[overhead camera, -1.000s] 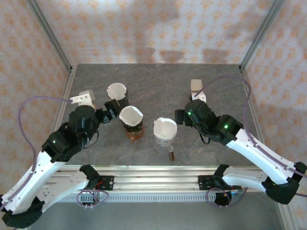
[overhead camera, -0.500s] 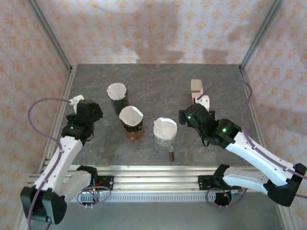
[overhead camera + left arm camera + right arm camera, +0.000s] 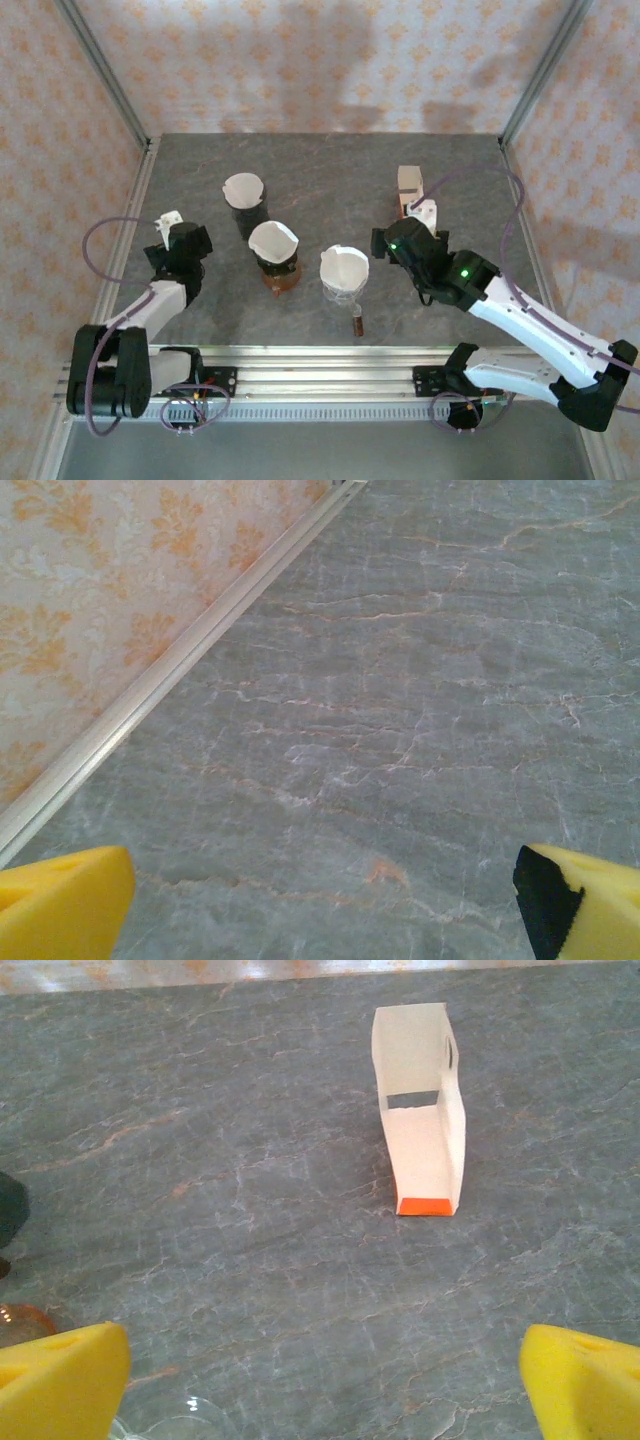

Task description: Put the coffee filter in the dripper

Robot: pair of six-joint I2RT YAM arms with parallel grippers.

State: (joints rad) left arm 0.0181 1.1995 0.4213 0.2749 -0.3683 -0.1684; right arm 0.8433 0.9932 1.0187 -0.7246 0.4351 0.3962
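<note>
Grey veined stone table [image 3: 330,165] lies under both my arms. My left gripper [image 3: 188,243] hangs low near the table's left edge, close to the metal rail [image 3: 150,685], and its yellow pads [image 3: 60,890] stand wide apart with nothing but bare stone between them. My right gripper [image 3: 384,240] sits right of centre, jaws likewise spread and empty, facing a white cardboard box with an orange end [image 3: 420,1155] that lies on the far side of the table. Three white paper coffee filters are already seated in drippers: one in the black dripper [image 3: 244,205] farthest back, one in the amber dripper [image 3: 276,268] at the middle, and one in the clear glass dripper [image 3: 344,285] just left of my right gripper. A small brown handle sticks out from that glass dripper, on its near side.
</note>
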